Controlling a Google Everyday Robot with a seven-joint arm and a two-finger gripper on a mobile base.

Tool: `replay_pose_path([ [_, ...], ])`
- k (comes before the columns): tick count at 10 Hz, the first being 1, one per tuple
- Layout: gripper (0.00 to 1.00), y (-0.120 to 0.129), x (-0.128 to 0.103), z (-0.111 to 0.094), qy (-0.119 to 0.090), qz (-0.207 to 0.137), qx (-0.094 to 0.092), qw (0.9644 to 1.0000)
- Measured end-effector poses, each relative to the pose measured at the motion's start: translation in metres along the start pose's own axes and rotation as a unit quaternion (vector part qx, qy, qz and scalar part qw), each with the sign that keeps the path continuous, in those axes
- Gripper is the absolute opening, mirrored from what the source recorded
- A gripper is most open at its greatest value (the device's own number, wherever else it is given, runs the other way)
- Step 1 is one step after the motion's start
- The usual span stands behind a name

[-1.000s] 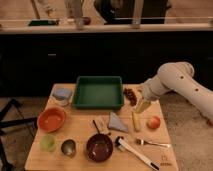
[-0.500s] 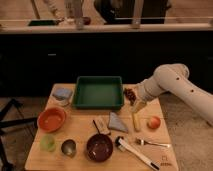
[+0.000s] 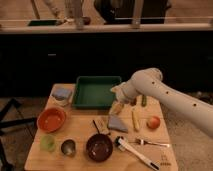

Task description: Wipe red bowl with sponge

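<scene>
The red bowl (image 3: pixel 51 119) sits at the left side of the wooden table, orange-red with a lighter inside. The sponge (image 3: pixel 62 93), a small blue-grey pad, lies behind it at the table's back left corner. My gripper (image 3: pixel 116 101) hangs from the white arm that reaches in from the right. It is above the front right corner of the green tray (image 3: pixel 95 92), well to the right of both the bowl and the sponge. It holds nothing that I can make out.
A dark bowl (image 3: pixel 99 146), a small green cup (image 3: pixel 48 142) and a metal cup (image 3: pixel 68 147) stand along the front. A grey-blue triangular piece (image 3: pixel 117 123), a pale stick (image 3: pixel 135 119), a red fruit (image 3: pixel 153 122), a white brush (image 3: pixel 137 151) and a fork (image 3: pixel 150 143) lie at the right.
The arm has swung to the left, and the gripper has moved from the right of the tray to over its front right corner. The objects have not moved.
</scene>
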State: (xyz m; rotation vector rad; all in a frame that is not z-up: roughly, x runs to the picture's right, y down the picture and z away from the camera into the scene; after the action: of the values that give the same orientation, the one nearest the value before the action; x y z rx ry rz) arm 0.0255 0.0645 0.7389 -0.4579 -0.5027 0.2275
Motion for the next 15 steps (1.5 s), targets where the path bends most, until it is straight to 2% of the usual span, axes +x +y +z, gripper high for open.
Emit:
replay_pose_path([
  [1,0.8,0.002,-0.015,0.015,-0.012,0.002,-0.005,0.9999],
  [4,0.8,0.005,-0.047,0.048,-0.031,0.01,-0.011,0.9994],
  [6,0.8,0.003,-0.053,0.065,-0.038,0.028,-0.008,0.9988],
  [13,0.8,0.001,-0.053,0.071,-0.04,0.036,-0.004,0.9985],
  [14,0.8,0.001,-0.053,0.07,-0.042,0.037,0.0,0.9984],
  [15,0.8,0.001,-0.054,0.074,-0.049,0.04,0.019,0.9978],
])
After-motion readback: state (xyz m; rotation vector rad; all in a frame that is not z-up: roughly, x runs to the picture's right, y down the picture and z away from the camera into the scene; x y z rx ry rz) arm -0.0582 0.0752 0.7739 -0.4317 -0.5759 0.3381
